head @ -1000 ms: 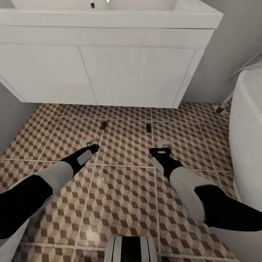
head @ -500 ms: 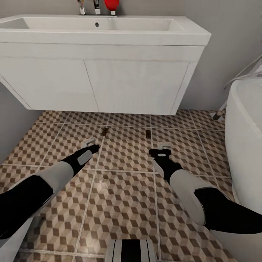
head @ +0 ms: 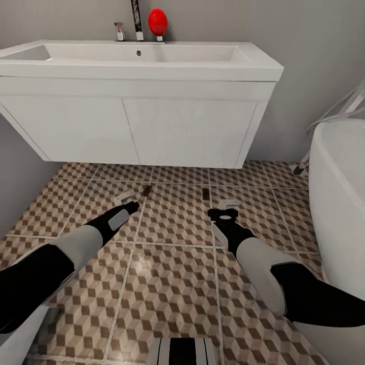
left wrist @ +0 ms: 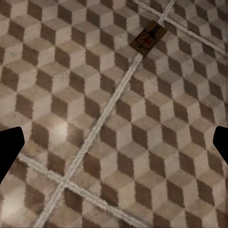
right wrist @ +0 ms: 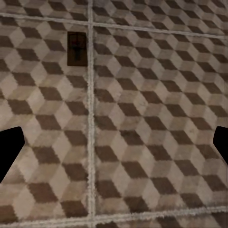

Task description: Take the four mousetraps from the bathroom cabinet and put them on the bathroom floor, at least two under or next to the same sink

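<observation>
So the main change over the last second is the camera: the head is tilting up, so the sink (head: 137,76) slides down in the head view and its whole basin, the chrome tap (head: 136,20) and a red ball-ish thing (head: 157,22) on the back rim come into sight. The traps keep the same spots on the tiles, so nothing has actually been moved. Two mousetraps lie flat on the bathroom floor (head: 172,284) just in front of the sink cupboard, the left mousetrap (head: 146,190) on a grout line and the right mousetrap (head: 206,193) beside one. That looks like the "two next to the sink" part handled, and lifting the gaze reads to me like getting ready to go for more. The left gripper (head: 124,198) and right gripper (head: 229,206) hover low over the tiles, both spread wide and empty, each a little nearer than its trap. Hard bits: the other two traps and the cabinet are out of frame, the bathtub (head: 337,203) is cut off at the right, and the trap wires are too small to read in the head view.
</observation>
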### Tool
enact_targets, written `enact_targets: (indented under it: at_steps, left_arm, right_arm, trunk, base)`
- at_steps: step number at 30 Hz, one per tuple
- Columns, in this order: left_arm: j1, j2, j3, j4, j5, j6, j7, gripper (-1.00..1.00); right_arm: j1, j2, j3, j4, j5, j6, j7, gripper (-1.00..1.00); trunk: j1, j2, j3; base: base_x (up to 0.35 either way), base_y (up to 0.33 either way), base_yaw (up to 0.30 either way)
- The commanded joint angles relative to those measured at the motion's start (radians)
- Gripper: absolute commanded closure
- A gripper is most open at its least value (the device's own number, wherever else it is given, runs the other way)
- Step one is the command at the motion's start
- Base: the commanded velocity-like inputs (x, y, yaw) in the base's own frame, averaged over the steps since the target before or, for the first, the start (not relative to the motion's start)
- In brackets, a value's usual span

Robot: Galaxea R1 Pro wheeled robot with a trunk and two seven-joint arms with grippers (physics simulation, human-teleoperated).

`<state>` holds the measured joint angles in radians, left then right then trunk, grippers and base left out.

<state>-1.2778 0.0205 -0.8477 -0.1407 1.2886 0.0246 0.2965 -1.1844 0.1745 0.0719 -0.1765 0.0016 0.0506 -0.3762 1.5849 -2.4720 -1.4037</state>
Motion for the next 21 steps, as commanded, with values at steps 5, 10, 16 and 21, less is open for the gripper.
enact_targets:
  at_steps: [5, 10, 16, 21]
  left_arm:
    - [0.000, -0.002, -0.008, -0.003, 0.008, 0.004, 0.007, -1.00]
    - [0.002, -0.006, -0.008, -0.003, 0.009, 0.004, 0.007, -1.00]
    - [0.007, -0.012, -0.008, -0.003, 0.010, 0.003, 0.008, -1.00]
    - [0.032, -0.021, -0.008, 0.000, 0.007, 0.001, 0.008, -1.00]
  right_arm:
    - [0.005, 0.000, 0.007, 0.000, 0.000, 0.006, -0.006, -1.00]
    - [0.008, 0.000, 0.007, 0.000, 0.001, 0.006, -0.006, -1.00]
    - [0.016, 0.000, 0.006, 0.006, 0.000, 0.006, -0.006, -1.00]
    - [0.032, 0.000, 0.006, 0.010, 0.000, 0.006, -0.006, -1.00]
  trunk:
    - [-0.019, 0.035, 0.015]
    - [-0.039, 0.070, 0.031]
    - [-0.062, 0.112, 0.050]
    - [-0.081, 0.147, 0.065]
  base:
    - [0.000, 0.000, 0.000]
    - [0.000, 0.000, 0.000]
    - [0.000, 0.000, 0.000]
    - [0.000, 0.000, 0.000]
